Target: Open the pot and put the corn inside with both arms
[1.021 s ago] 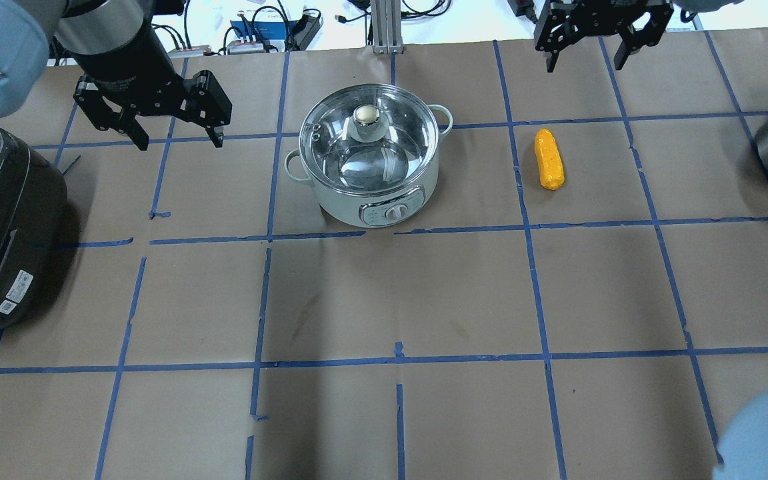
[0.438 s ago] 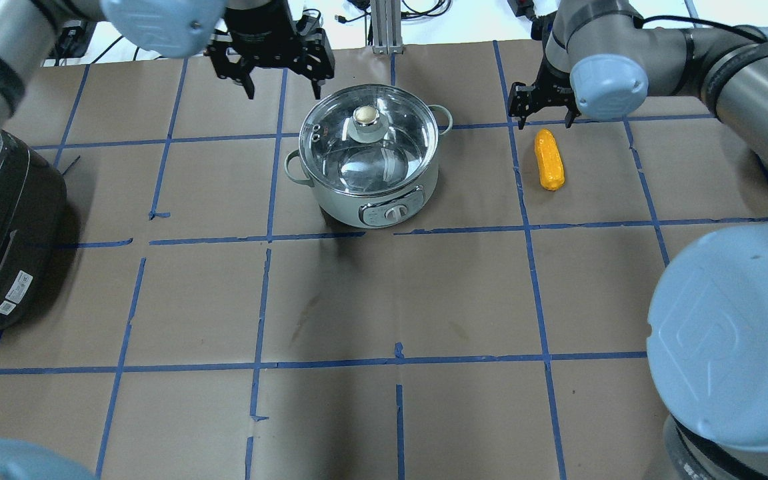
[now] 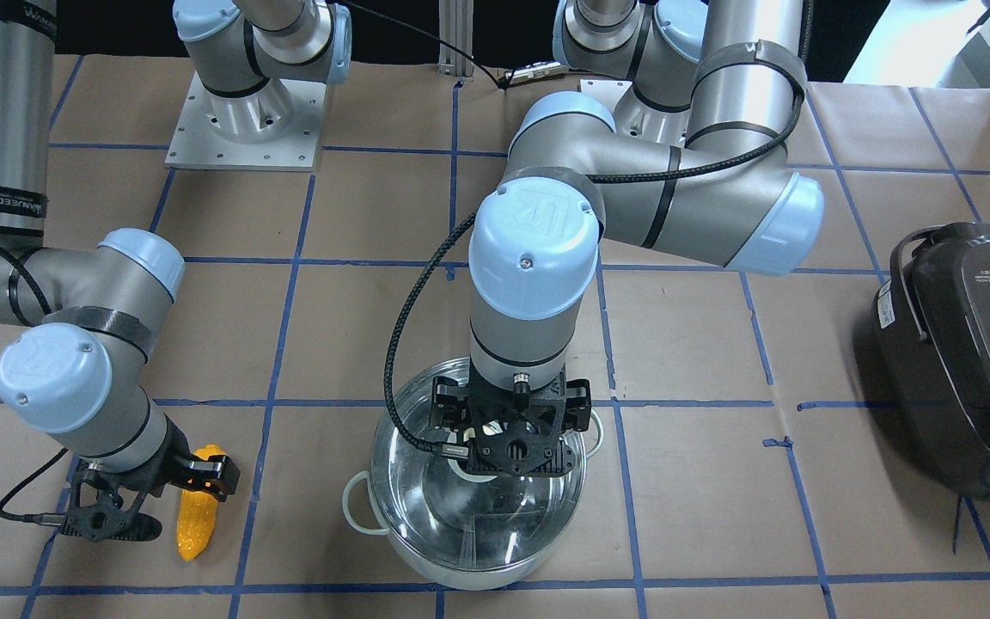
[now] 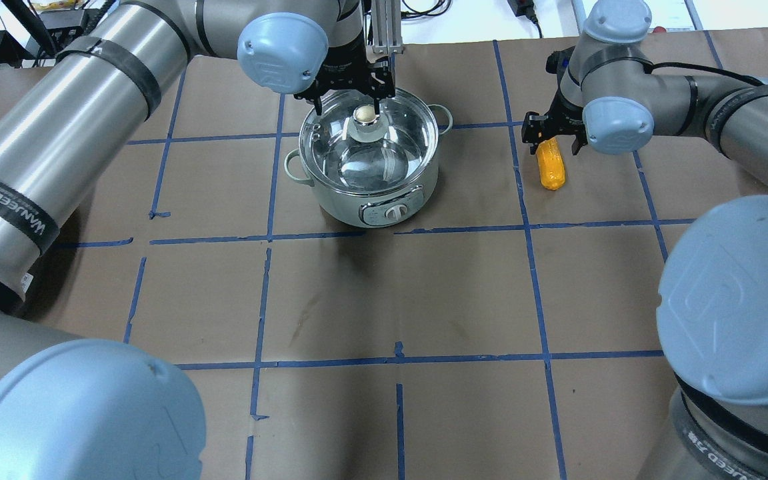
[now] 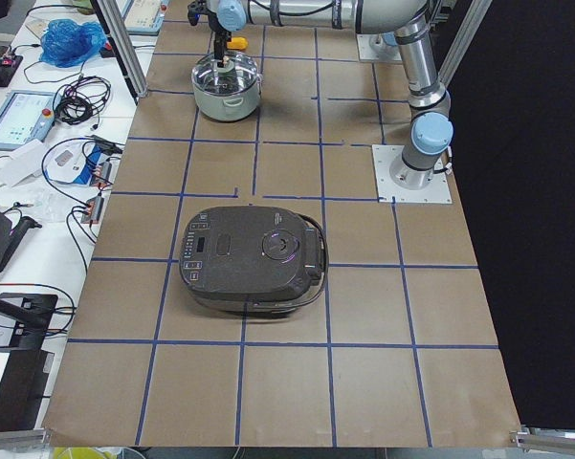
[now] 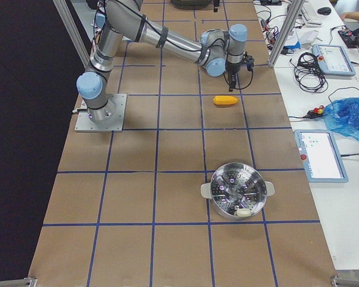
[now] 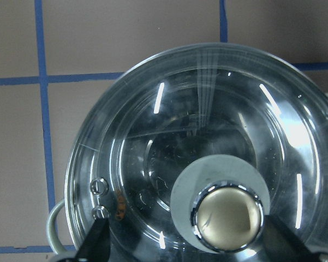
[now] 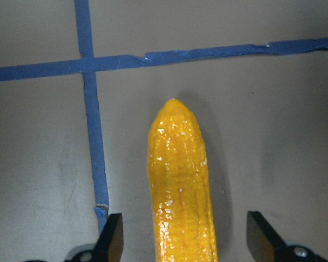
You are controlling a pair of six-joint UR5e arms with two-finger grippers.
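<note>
Both claws gape wide, nothing held. Nearest on the tabletop (image 4: 424, 300), the corn (image 8: 180, 180) lies right of the pot (image 4: 344, 200), with the right claw (image 8: 186, 237) straddling it. The grip looks end-biased, so the cob may pivot or squirt out. Farther back, the left claw (image 7: 192, 243) brackets the knob (image 7: 227, 218), and the glass lid (image 7: 153, 136) is on. The knob sits off-centre between the fingers, so closing could shove the lid or slip.

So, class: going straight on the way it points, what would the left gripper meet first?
The glass lid: its knob lies between the left gripper's open fingers; whether glass or knob touches first, unclear.
</note>
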